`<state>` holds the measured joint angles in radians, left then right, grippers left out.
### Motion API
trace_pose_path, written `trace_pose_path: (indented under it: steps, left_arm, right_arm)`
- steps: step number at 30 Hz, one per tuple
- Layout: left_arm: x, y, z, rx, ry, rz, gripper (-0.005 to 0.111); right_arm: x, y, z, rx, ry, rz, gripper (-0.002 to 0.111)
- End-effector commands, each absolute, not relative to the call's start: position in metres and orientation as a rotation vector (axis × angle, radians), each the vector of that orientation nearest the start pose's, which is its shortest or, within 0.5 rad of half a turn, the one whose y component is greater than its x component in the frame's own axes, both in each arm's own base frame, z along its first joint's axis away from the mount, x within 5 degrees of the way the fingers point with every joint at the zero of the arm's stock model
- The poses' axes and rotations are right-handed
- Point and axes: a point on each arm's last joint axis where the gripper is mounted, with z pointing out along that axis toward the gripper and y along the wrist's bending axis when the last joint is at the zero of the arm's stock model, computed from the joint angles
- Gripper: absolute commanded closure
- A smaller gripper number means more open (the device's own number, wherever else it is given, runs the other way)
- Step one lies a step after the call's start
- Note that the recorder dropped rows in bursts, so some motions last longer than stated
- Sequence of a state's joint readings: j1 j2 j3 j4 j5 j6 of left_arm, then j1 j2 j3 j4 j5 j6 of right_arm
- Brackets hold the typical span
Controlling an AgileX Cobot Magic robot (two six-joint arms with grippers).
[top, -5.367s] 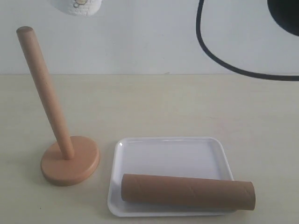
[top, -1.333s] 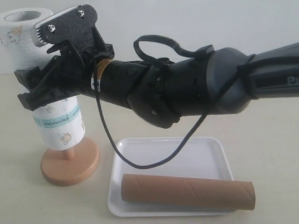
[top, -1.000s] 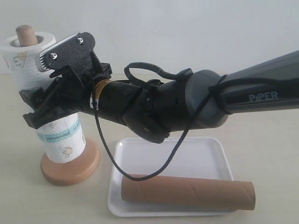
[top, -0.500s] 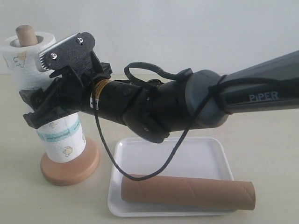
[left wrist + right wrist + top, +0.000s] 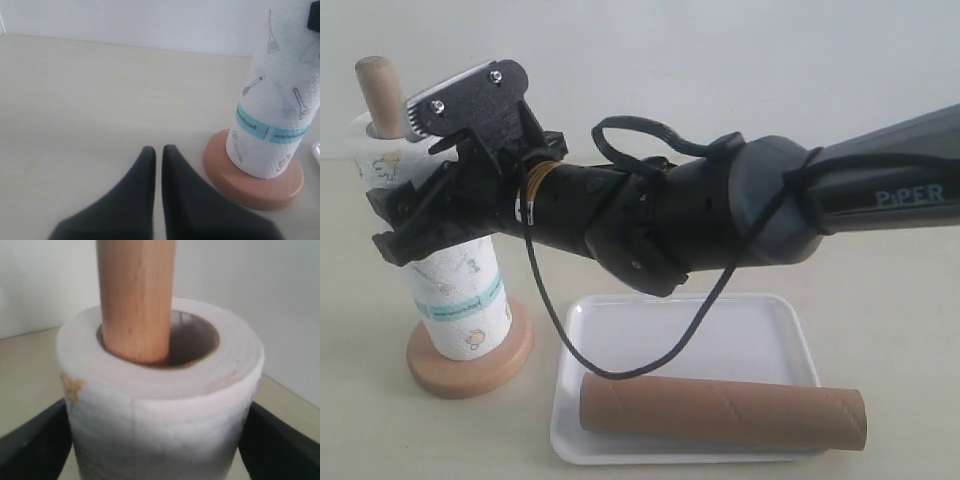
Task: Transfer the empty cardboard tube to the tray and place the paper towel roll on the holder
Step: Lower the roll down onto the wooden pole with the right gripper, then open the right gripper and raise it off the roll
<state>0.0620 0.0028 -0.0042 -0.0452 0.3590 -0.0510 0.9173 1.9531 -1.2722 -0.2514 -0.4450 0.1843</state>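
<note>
the paper towel roll (image 5: 460,300) was white with a teal band and small printed motifs; the holder (image 5: 470,368) was pale wood; the tray (image 5: 760,322) plain white; the cardboard tube (image 5: 720,410) brown, faintly spiral-seamed.

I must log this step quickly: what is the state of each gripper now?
Left gripper: closed, holding nothing.
Right gripper: open, jaws either side of the paper towel roll on the holder.
</note>
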Motion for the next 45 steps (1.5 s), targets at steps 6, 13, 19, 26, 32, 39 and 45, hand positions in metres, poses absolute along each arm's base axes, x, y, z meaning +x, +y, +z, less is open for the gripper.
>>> trace_pose_path:
  steps: [6, 13, 19, 26, 32, 39, 45]
  left_arm:
    - [0.053, 0.002, 0.181, -0.136, 1.838, -0.044, 0.103]
    - [0.053, 0.002, 0.181, -0.136, 1.838, -0.044, 0.103]
    - [0.053, 0.002, 0.181, -0.136, 1.838, -0.044, 0.103]
    - [0.053, 0.002, 0.181, -0.136, 1.838, -0.044, 0.103]
    - [0.053, 0.002, 0.181, -0.136, 1.838, -0.044, 0.103]
    - [0.053, 0.002, 0.181, -0.136, 1.838, -0.044, 0.103]
    - [0.053, 0.002, 0.181, -0.136, 1.838, -0.044, 0.103]
  right_arm:
    - [0.261, 0.355, 0.266, -0.873, 1.52, 0.722, 0.027]
    - [0.257, 0.349, 0.287, -0.848, 1.484, 0.736, 0.027]
    - [0.25, 0.34, 0.311, -0.839, 1.437, 0.736, 0.027]
    - [0.241, 0.327, 0.342, -0.809, 1.383, 0.744, 0.027]
    - [0.228, 0.306, 0.373, -0.809, 1.396, 0.701, 0.027]
    - [0.212, 0.274, 0.392, -0.872, 1.544, 0.556, 0.053]
    - [0.201, 0.247, 0.391, -0.945, 1.747, 0.407, 0.108]
